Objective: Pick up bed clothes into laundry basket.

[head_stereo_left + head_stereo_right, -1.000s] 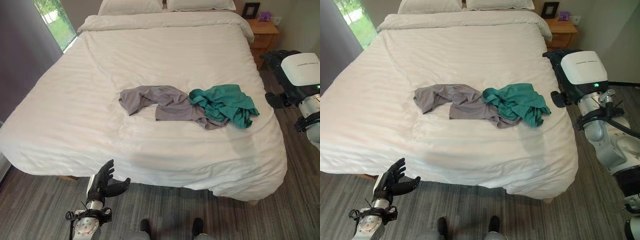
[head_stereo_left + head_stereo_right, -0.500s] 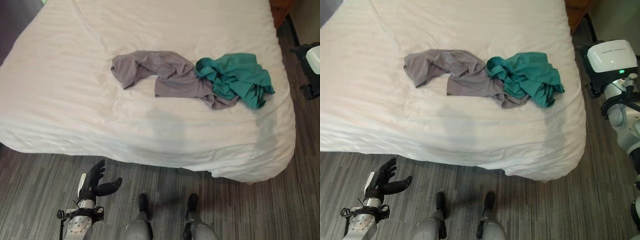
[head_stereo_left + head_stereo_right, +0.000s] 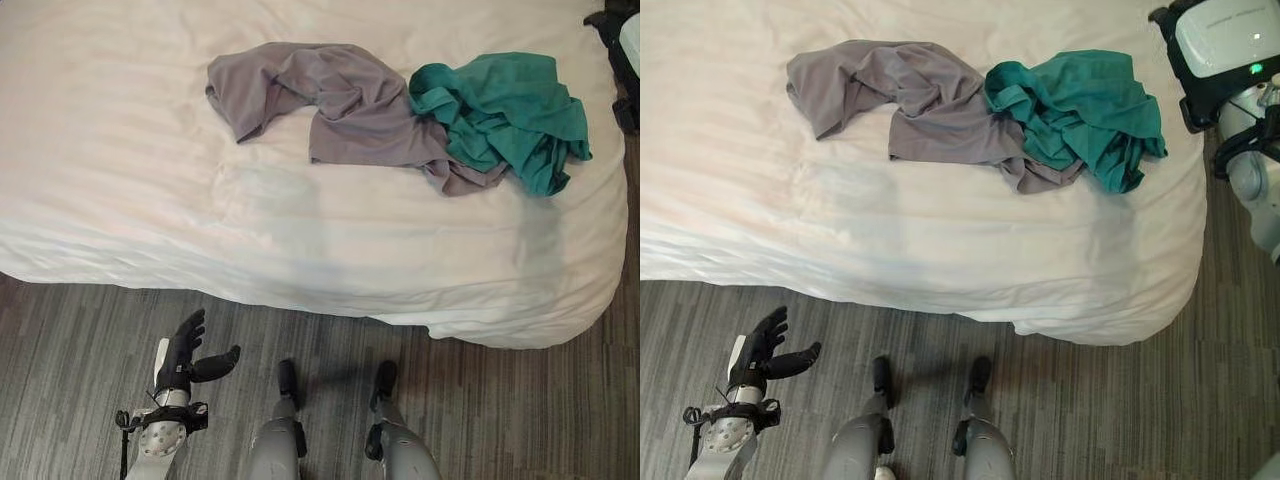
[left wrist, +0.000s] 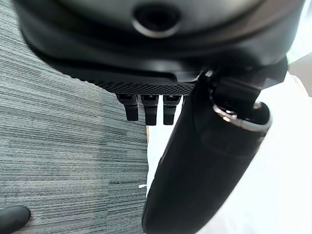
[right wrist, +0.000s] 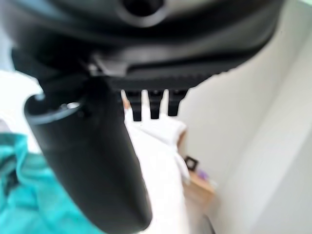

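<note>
The grey garment [image 3: 330, 100] and the teal garment [image 3: 505, 115] lie touching on the white bed [image 3: 150, 210], in the upper middle and upper right of the head views, the pair running left to right. The left hand [image 3: 190, 355], fingers relaxed and holding nothing, hangs at lower left over the floor [image 3: 520, 410] (well short of the cloth). The right hand [image 5: 87, 161] holds nothing, its fingers seemingly straight; teal cloth shows just past it, so it is probably nearer. No writing is legible.

Soft even daylight, faint shadow on bed [image 3: 290, 215], blurred wrist views

white bed [image 3: 150, 200] — grey garment [image 3: 340, 100], teal garment [image 3: 505, 110]
</note>
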Controlling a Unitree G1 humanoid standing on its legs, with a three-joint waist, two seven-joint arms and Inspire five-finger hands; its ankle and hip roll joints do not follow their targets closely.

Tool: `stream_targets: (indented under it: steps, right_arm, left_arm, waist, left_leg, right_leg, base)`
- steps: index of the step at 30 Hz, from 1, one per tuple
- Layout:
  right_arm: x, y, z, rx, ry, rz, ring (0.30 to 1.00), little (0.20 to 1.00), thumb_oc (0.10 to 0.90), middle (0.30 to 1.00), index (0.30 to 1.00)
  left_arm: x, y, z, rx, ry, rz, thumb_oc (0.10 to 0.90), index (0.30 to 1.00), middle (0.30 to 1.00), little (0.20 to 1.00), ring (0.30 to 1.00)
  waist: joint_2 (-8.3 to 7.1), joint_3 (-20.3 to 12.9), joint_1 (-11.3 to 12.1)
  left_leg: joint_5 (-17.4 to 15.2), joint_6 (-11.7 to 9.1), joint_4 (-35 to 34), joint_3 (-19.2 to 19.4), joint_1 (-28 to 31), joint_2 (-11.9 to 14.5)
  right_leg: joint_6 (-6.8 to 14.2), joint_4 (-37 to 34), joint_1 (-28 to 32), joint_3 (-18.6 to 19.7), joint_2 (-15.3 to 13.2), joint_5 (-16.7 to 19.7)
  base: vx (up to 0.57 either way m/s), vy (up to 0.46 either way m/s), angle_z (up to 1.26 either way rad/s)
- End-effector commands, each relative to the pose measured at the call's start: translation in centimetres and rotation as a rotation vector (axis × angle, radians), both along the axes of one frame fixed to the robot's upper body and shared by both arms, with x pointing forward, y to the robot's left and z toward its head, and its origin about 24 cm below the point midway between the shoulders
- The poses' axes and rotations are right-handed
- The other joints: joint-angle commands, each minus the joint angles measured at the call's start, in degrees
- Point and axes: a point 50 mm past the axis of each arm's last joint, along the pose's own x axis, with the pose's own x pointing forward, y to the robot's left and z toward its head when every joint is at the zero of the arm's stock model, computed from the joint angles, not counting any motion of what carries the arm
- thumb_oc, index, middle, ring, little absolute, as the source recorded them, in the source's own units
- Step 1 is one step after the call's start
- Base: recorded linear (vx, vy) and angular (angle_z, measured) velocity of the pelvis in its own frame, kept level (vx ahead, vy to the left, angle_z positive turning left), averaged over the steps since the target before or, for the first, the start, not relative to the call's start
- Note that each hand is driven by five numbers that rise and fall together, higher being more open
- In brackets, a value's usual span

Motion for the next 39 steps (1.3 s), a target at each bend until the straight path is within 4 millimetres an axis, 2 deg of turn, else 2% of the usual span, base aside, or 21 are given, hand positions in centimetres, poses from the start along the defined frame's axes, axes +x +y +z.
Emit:
stream_targets:
  steps: [1, 7, 8, 11, 15, 21, 22, 24, 26, 28, 29, 32, 33, 34, 35, 39]
  right_arm:
    - [-3.2, -0.6, 6.5, 0.028, -0.308, -0.006, 0.900, 0.900, 0.800, 0.900, 0.900]
    - [-3.6, -0.8, 7.6, 0.117, -0.381, 0.035, 0.900, 0.900, 0.800, 0.900, 0.900]
    - [-3.8, -0.9, 7.8, 0.126, -0.392, 0.034, 0.900, 0.900, 0.800, 0.900, 0.900]
    - [-4.0, -0.9, 8.3, 0.141, -0.405, 0.049, 0.900, 0.900, 0.800, 0.900, 0.900]
    - [-4.8, -0.8, 9.3, 0.258, -0.440, 0.150, 0.900, 0.900, 0.800, 0.900, 0.900]
    - [-5.0, -1.8, 9.1, 0.412, -0.467, 0.200, 0.900, 0.900, 0.800, 0.900, 0.900]
    - [-4.4, -2.4, 8.2, 0.459, -0.432, 0.183, 0.300, 0.300, 0.400, 0.300, 0.300]
    - [-4.1, -2.7, 7.8, 0.474, -0.410, 0.160, 0.300, 0.300, 0.400, 0.300, 0.300]
    - [-3.5, -2.6, 7.6, 0.482, -0.387, 0.143, 0.300, 0.300, 0.400, 0.300, 0.300]
    - [-3.1, -1.3, 7.8, 0.467, -0.396, 0.186, 0.300, 0.300, 0.400, 0.300, 0.300]
    - [-3.1, -1.3, 7.7, 0.468, -0.396, 0.186, 0.300, 0.300, 0.400, 0.300, 0.300]
    - [-3.4, -0.6, 7.9, 0.446, -0.423, 0.223, 0.300, 0.300, 0.400, 0.300, 0.300]
    - [-3.4, -0.5, 7.6, 0.435, -0.411, 0.222, 0.300, 0.300, 0.400, 0.300, 0.300]
    - [-3.3, -0.5, 7.5, 0.436, -0.409, 0.220, 0.300, 0.300, 0.400, 0.300, 0.300]
    - [-3.7, -0.9, 6.9, 0.439, -0.414, 0.219, 0.300, 0.300, 0.400, 0.300, 0.300]
    - [-4.5, -2.6, 3.9, 0.488, -0.393, 0.191, 0.300, 0.300, 0.400, 0.300, 0.300]
  left_arm:
    - [1.9, 1.1, 3.6, 0.122, -0.173, -0.030, 0.800, 0.900, 0.900, 0.900, 0.900]
    - [2.3, 1.3, 4.2, 0.132, -0.204, -0.010, 0.800, 0.900, 0.900, 0.900, 0.900]
    - [2.3, 1.4, 4.2, 0.137, -0.205, -0.005, 0.800, 0.900, 0.900, 0.900, 0.900]
    - [2.5, 1.3, 4.5, 0.140, -0.224, -0.007, 0.800, 0.900, 0.900, 0.900, 0.900]
    - [2.7, 1.5, 4.7, 0.133, -0.237, 0.005, 0.800, 0.900, 0.900, 0.900, 0.900]
    - [2.9, 1.6, 4.3, 0.139, -0.216, 0.000, 0.800, 0.900, 0.900, 0.900, 0.900]
    - [3.0, 1.8, 4.1, 0.145, -0.195, -0.004, 0.800, 0.900, 0.900, 0.900, 0.900]
    - [3.0, 2.0, 3.7, 0.146, -0.173, -0.002, 0.800, 0.900, 0.900, 0.900, 0.900]
    - [2.6, 2.4, 2.2, 0.130, -0.091, 0.025, 0.800, 0.900, 0.900, 0.900, 0.900]
    - [1.2, 3.1, -0.7, 0.064, 0.039, 0.118, 0.800, 0.900, 0.900, 0.900, 0.900]
    - [1.2, 3.2, -0.7, 0.065, 0.039, 0.118, 0.800, 0.900, 0.900, 0.900, 0.900]
    - [-0.9, 4.6, -3.2, 0.023, 0.175, 0.230, 0.800, 0.900, 0.900, 0.900, 0.900]
    - [-1.4, 5.2, -3.6, 0.029, 0.210, 0.253, 0.800, 0.900, 0.900, 0.900, 0.900]
    - [-1.4, 5.2, -3.6, 0.031, 0.211, 0.253, 0.800, 0.900, 0.900, 0.900, 0.900]
    - [-2.6, 6.3, -4.3, 0.015, 0.263, 0.327, 0.800, 0.900, 0.900, 0.900, 0.900]
    - [-4.1, 8.7, -4.0, 0.030, 0.291, 0.436, 0.800, 0.900, 0.900, 0.900, 0.900]
  waist:
    - [-3.02, 0.8, 1.1]
    - [-2.97, 2.1, 2.0]
    - [-3.12, 2.1, 2.3]
    - [-2.92, 2.4, 2.5]
    - [-3.05, 3.4, 2.7]
    - [-3.48, 3.7, 2.3]
    - [-3.58, 4.1, 2.1]
    - [-3.74, 4.2, 2.2]
    - [-3.87, 4.6, 1.9]
    - [-3.93, 4.4, 1.0]
    - [-3.97, 4.6, 1.0]
    - [-4.18, 3.4, 0.0]
    - [-4.20, 3.2, -0.4]
    - [-4.28, 3.1, -0.4]
    - [-4.37, 2.1, -1.3]
    - [-3.99, -0.9, -3.8]
  left_leg:
    - [-3.0, -5.3, 0.1, 2.5, -3.8, 3.7]
    - [-2.6, -5.6, 0.1, 2.3, -8.0, 3.6]
    - [-3.8, -6.2, 0.1, 1.8, -8.3, 3.6]
    - [-3.6, -6.4, 0.1, 1.9, -10.2, 3.5]
    - [-3.0, -6.8, 0.1, 1.7, -14.9, 3.4]
    - [-2.9, -6.9, 0.1, 1.5, -17.2, 3.4]
    - [-2.9, -6.8, 0.1, 1.5, -17.0, 3.3]
    - [-2.9, -6.8, 0.1, 1.5, -16.8, 3.2]
    - [-3.0, -6.8, 0.1, 1.7, -15.7, 3.2]
    - [-3.3, -6.6, 0.1, 2.2, -12.9, 3.4]
    - [-3.3, -6.6, 0.1, 2.2, -12.8, 3.4]
    - [-4.0, -6.4, 0.1, 2.6, -8.5, 3.6]
    - [-3.1, -5.7, 0.1, 3.1, -7.5, 3.6]
    - [-4.4, -6.2, 0.1, 2.7, -6.7, 3.5]
    - [-3.7, -5.4, 0.1, 3.4, -4.3, 3.5]
    - [-5.5, -4.6, 0.1, 4.4, 1.3, 2.9]
  right_leg:
    - [6.1, 0.3, 2.8, -1.5, -3.9, -12.8]
    - [6.8, 0.3, -1.3, -1.3, -4.3, -11.8]
    - [7.3, 0.3, -1.5, -1.0, -4.4, -12.8]
    - [7.6, 0.3, -3.3, -1.0, -4.4, -12.5]
    - [8.1, 0.3, -7.8, -0.8, -4.2, -11.6]
    - [8.5, 0.3, -10.0, -0.6, -4.4, -11.3]
    - [8.5, 0.3, -9.9, -0.4, -4.4, -11.2]
    - [8.4, 0.3, -9.7, -0.4, -4.4, -11.1]
    - [8.4, 0.3, -8.9, -0.1, -4.3, -11.0]
    - [8.3, 0.3, -7.1, 0.4, -4.2, -11.0]
    - [8.3, 0.3, -6.9, 0.4, -4.2, -11.0]
    - [8.0, 0.3, -3.5, 0.4, -4.4, -11.4]
    - [7.4, 0.3, -2.6, 0.1, -4.4, -10.4]
    - [7.8, 0.3, -1.9, 0.4, -4.4, -11.6]
    - [7.2, 0.3, 0.2, -0.1, -4.4, -10.8]
    - [6.9, 0.3, 5.1, 0.1, -4.6, -11.6]
  base:
    - [0.03, -0.003, 0.04]
    - [0.02, -0.002, 0.00]
    - [0.07, -0.013, -0.02]
    - [0.02, -0.004, 0.00]
    - [-0.01, -0.002, 0.00]
    - [0.00, 0.002, 0.01]
    - [0.00, 0.000, 0.00]
    - [0.00, 0.000, 0.00]
    - [0.00, 0.000, 0.00]
    - [0.00, 0.004, -0.02]
    - [0.02, 0.004, -0.05]
    - [0.02, -0.004, -0.07]
    - [0.05, -0.007, -0.03]
    - [0.00, 0.000, 0.00]
    - [0.08, 0.001, 0.01]
    - [0.08, 0.007, 0.08]
